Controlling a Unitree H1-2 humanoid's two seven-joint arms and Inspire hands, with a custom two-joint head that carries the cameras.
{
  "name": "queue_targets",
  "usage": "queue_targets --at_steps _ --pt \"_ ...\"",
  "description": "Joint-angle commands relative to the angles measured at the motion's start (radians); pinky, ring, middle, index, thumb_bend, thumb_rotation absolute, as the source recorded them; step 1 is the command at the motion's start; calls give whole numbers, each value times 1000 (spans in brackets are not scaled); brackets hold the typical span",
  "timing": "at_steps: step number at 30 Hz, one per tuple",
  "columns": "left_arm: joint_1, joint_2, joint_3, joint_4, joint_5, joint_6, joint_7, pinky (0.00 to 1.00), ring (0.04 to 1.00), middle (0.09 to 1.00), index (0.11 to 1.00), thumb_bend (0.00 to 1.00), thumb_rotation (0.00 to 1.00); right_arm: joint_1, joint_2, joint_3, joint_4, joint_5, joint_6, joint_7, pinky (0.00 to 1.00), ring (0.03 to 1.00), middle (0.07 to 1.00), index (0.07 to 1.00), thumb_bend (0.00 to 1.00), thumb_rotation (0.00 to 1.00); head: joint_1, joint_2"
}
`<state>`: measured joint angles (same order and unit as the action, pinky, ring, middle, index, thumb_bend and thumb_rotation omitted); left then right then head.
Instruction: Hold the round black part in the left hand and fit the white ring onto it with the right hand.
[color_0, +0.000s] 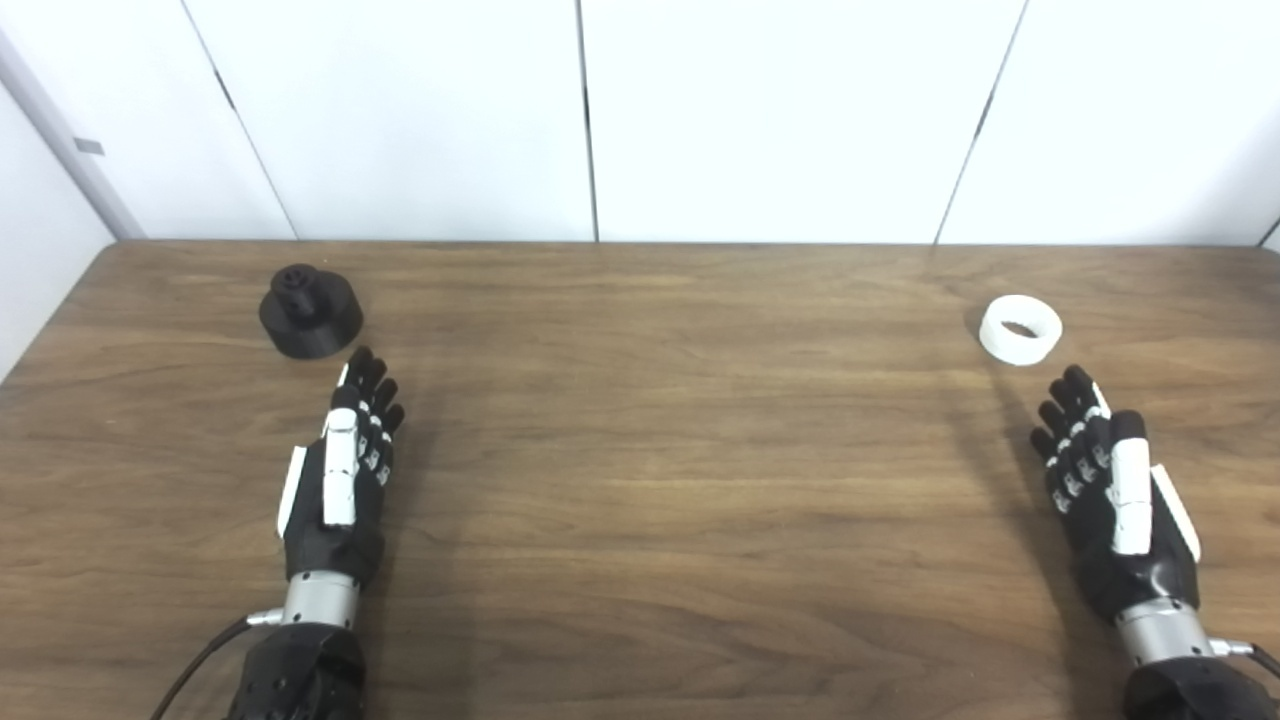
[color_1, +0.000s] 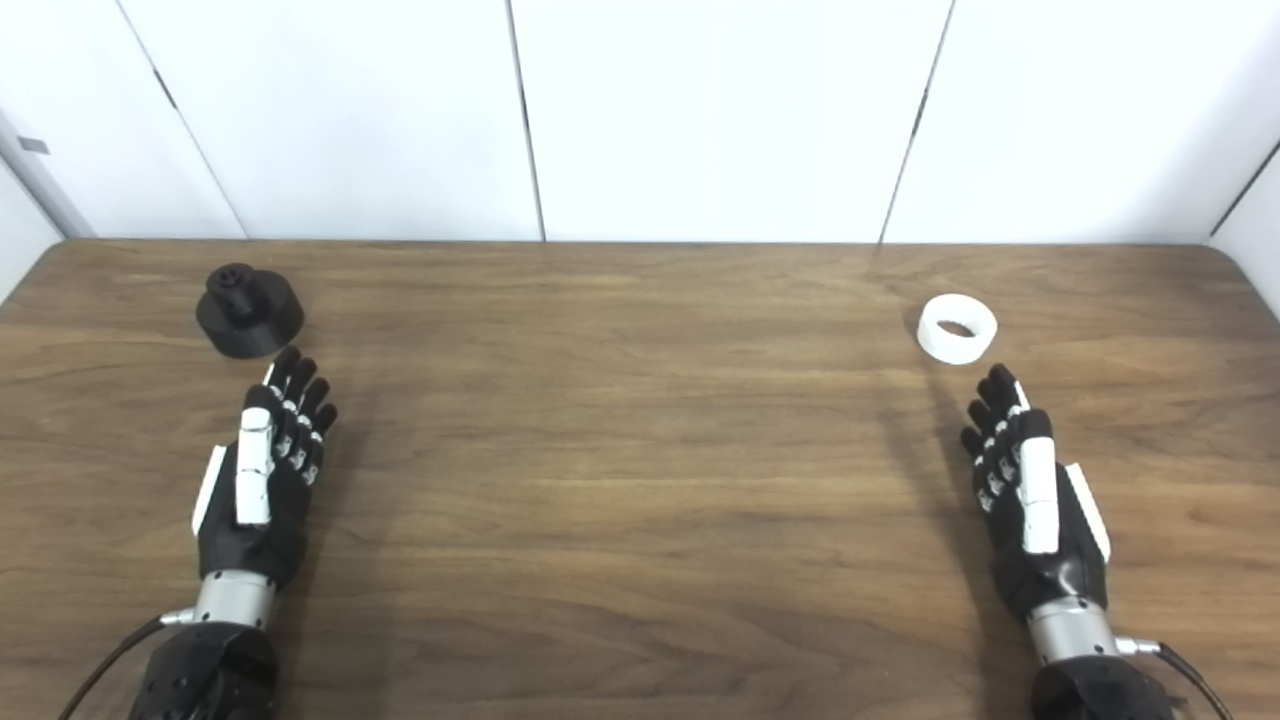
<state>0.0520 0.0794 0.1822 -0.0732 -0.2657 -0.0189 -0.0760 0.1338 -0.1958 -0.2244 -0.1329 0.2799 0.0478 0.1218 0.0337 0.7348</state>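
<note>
**Two open hands wait short of their parts**

Nearest the viewer, both hands hover over the wooden table (color_0: 640, 480), fingers extended and apart, holding nothing. The left hand (color_0: 340, 480) points at the round black part (color_0: 310, 312), which sits just beyond its fingertips. Well to the right of that part, the right hand (color_0: 1110, 490) faces the white ring (color_0: 1020, 329), likewise just ahead. Each piece seems placed for its own hand to reach.

On the matt, brown-grained wooden table (color_0: 640, 500), the round black part (color_0: 310, 312) looks like dull plastic, the white ring (color_0: 1020, 329) like smooth matt plastic, and each hand's wrist cuff (color_0: 320, 598) is bare shiny metal.
</note>
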Motion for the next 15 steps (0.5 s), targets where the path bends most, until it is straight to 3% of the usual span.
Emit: queue_targets --at_steps 1,15 --pt "-19 3 2 -9 10 -48 3 1000 1000 1000 997 554 888 -19 -22 -9 -21 14 -24 14 1000 1000 1000 1000 622 1000 3 1" --pt "-18 -3 2 -13 29 -53 6 1000 1000 1000 991 534 888 -20 -29 -9 -14 20 -30 15 1000 1000 1000 1000 627 1000 26 2"
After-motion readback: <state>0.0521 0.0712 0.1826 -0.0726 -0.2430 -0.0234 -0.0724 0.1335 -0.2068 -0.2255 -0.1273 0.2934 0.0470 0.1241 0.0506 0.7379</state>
